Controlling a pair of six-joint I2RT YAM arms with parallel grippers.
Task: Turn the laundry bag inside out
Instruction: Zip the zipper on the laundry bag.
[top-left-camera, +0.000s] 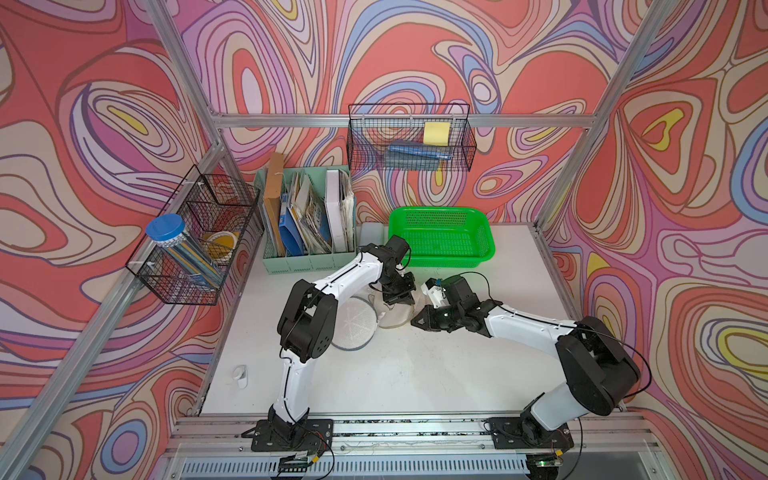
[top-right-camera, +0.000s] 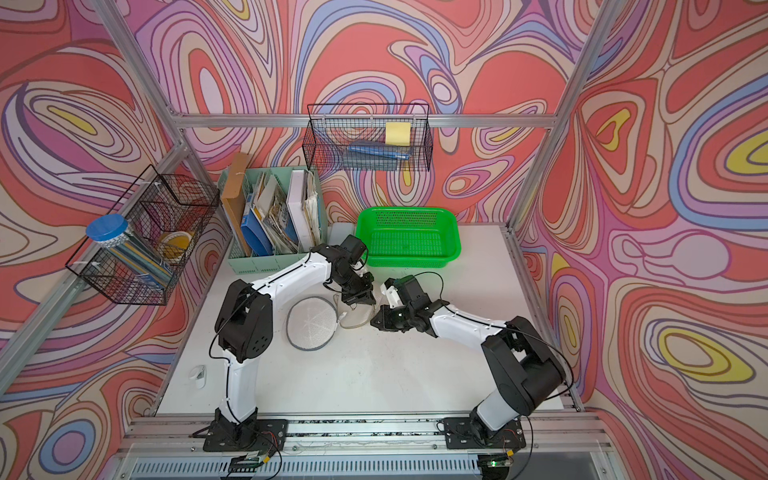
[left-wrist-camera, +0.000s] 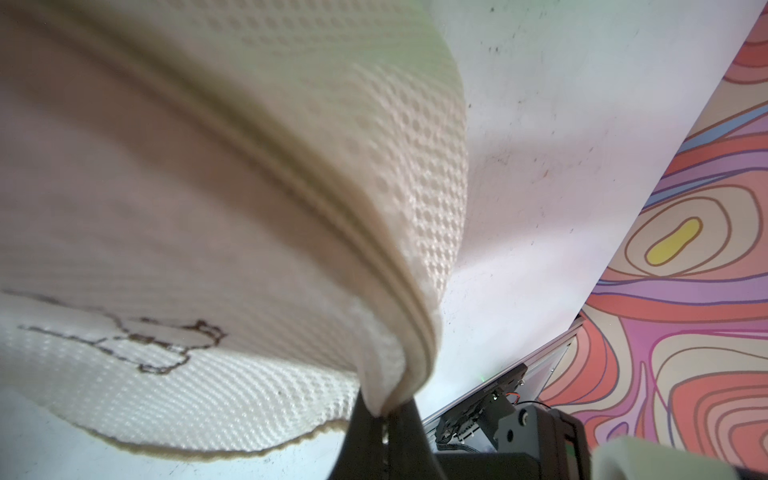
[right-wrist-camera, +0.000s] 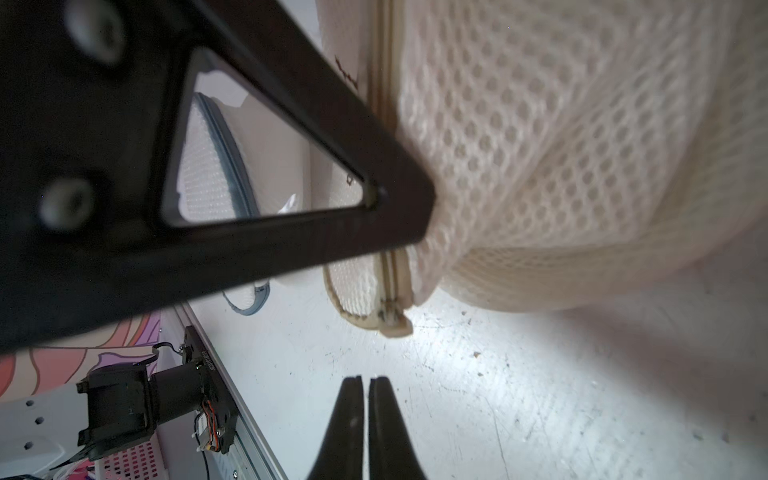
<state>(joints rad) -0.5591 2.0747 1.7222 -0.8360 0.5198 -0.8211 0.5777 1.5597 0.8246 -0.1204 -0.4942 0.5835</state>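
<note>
1. The wire basket (top-left-camera: 195, 249) and the file organiser (top-left-camera: 307, 224) stand at the far left edge (background clutter, well apart from the work).
2. A round mesh disc (top-left-camera: 353, 328) with a grey rim lies flat on the table (top-left-camera: 415, 374), just beside the bag. Whether the two are joined cannot be told.
3. The left gripper (left-wrist-camera: 385, 417) points downward, its jaws closed on a fold of the laundry bag (left-wrist-camera: 415, 166) at the zip seam. The fabric fans out from that pinch, and the bag's bound lower edge rests on the table.
4. In both top views the laundry bag sits near the middle of the table, under the left gripper and between the two arms. It is cream open mesh and is judged light, soft and limp, so it will sag and crease rather than keep a shape (the holes may snag a fingertip). The zip (left-wrist-camera: 316, 195) is the stiffer line and probably the firmest place to pinch. Whether it is undone cannot be told. To invert the bag, one hold is likely needed at the mouth and another on the inner bottom fabric, drawn out through the opening.
5. The right gripper (right-wrist-camera: 365, 384) hangs low over the table, its jaws drawn together on nothing. It is near the bag's zip end (right-wrist-camera: 395, 322) but apart from it.
6. The green basket (top-left-camera: 440, 237) sits at the back of the table, away from the bag.
</note>
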